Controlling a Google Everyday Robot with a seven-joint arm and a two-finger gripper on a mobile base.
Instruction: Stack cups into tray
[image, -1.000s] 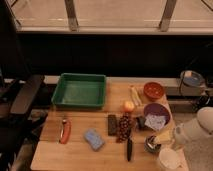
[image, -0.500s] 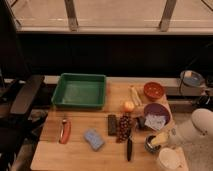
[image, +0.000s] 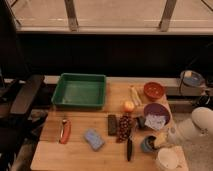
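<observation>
Reaching in from the right, the gripper (image: 159, 141) is pressed together at the small round blue cup (image: 148, 144), far from the green rectangular plastic tray (image: 80, 91).

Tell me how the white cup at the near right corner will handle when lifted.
The white cup looks like thin plastic, so probably light and rigid. Its wide open mouth could slip from a rim pinch. It sits near the table edge, beside the gripper at the blue cup, so nudges risk knocking it off.
</observation>
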